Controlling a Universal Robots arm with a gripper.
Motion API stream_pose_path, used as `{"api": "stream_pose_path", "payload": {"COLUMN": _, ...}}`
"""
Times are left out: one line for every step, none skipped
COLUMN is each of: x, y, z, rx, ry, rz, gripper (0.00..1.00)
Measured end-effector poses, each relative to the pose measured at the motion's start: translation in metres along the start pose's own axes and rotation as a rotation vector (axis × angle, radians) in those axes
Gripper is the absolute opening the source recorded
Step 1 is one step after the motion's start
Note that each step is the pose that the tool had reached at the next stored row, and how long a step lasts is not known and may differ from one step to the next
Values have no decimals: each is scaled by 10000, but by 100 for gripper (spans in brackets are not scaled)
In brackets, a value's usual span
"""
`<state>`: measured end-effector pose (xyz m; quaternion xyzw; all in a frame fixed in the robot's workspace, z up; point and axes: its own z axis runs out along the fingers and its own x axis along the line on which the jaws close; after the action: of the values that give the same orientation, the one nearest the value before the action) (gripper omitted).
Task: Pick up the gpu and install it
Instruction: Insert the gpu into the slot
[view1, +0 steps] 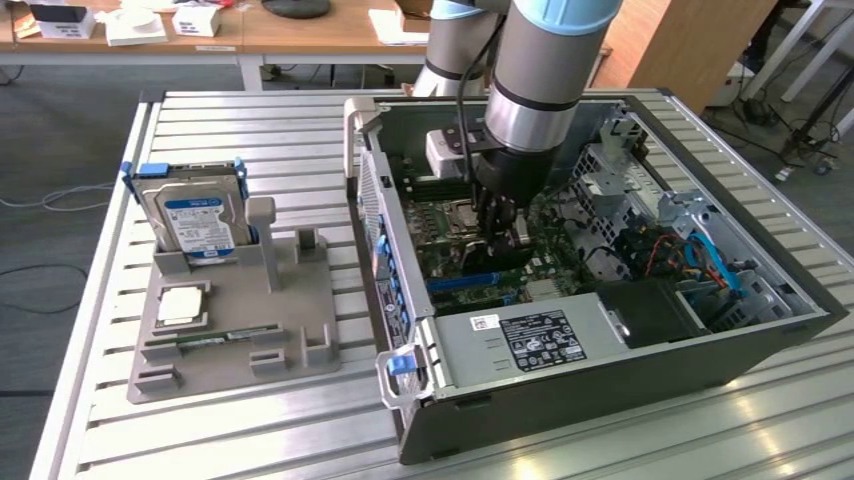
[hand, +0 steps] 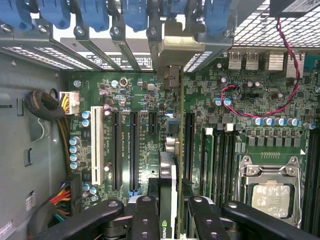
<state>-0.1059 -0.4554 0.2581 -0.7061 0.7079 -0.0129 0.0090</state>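
My gripper (hand: 172, 212) sits closest to the lens, its black fingers (hand: 145, 215) pressing in from both sides on the gpu (hand: 167, 185), which stands on edge between them. The green logo on its face shows just by the pads.

The open computer case (view1: 601, 385) lies on its side on the slatted table (view1: 267, 130), and my arm reaches down into it, with the gripper (view1: 501, 235) low over the motherboard (hand: 260, 100). So I judge the pick-up done and the installing under way. The card runs from my fingers towards the rear wall of the case, its silver bracket (hand: 172, 50) up against the row of blue slot latches (hand: 95, 12). It lines up between the black expansion slots (hand: 134, 145) and the memory slots (hand: 220, 155). I cannot tell whether its lower edge is seated in a slot or only hovering above one.

On the exterior view's left, the grey parts holder (view1: 287, 315) carries the hard drive (view1: 194, 215).

I am clamped on the card, jaws partly closed to its thickness.
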Motion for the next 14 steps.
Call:
{"api": "stream_pose_path", "payload": {"x": 0, "y": 0, "z": 3, "rx": -1, "ry": 2, "rz": 0, "gripper": 27}}
{"api": "stream_pose_path", "payload": {"x": 0, "y": 1, "z": 4, "rx": -1, "ry": 2, "rz": 0, "gripper": 27}}
{"api": "stream_pose_path", "payload": {"x": 0, "y": 1, "z": 4, "rx": -2, "ry": 3, "rz": 0, "gripper": 27}}
{"api": "stream_pose_path", "payload": {"x": 0, "y": 1, "z": 4, "rx": -1, "ry": 2, "rz": 0, "gripper": 27}}
{"api": "stream_pose_path", "payload": {"x": 0, "y": 1, "z": 7, "rx": 0, "ry": 0, "rz": 1, "gripper": 27}}
{"api": "stream_pose_path", "payload": {"x": -1, "y": 2, "z": 11, "rx": 1, "ry": -2, "rz": 1, "gripper": 27}}
{"api": "stream_pose_path", "payload": {"x": 0, "y": 2, "z": 13, "rx": 1, "ry": 0, "rz": 0, "gripper": 27}}
{"api": "stream_pose_path", "payload": {"x": 0, "y": 2, "z": 16, "rx": 0, "ry": 0, "rz": 0, "gripper": 27}}
{"api": "stream_pose_path", "payload": {"x": 0, "y": 3, "z": 19, "rx": 0, "ry": 0, "rz": 0, "gripper": 27}}
{"api": "stream_pose_path", "payload": {"x": 0, "y": 4, "z": 20, "rx": -1, "ry": 2, "rz": 1, "gripper": 27}}
{"api": "stream_pose_path", "payload": {"x": 0, "y": 4, "z": 21, "rx": -2, "ry": 3, "rz": 1, "gripper": 27}}
{"api": "stream_pose_path", "payload": {"x": 0, "y": 7, "z": 21, "rx": -1, "ry": 2, "rz": 2, "gripper": 27}}
{"api": "stream_pose_path", "payload": {"x": -1, "y": 11, "z": 22, "rx": 1, "ry": 0, "rz": 4, "gripper": 27}}
{"api": "stream_pose_path", "payload": {"x": -1, "y": 16, "z": 22, "rx": 0, "ry": 0, "rz": 3, "gripper": 27}}
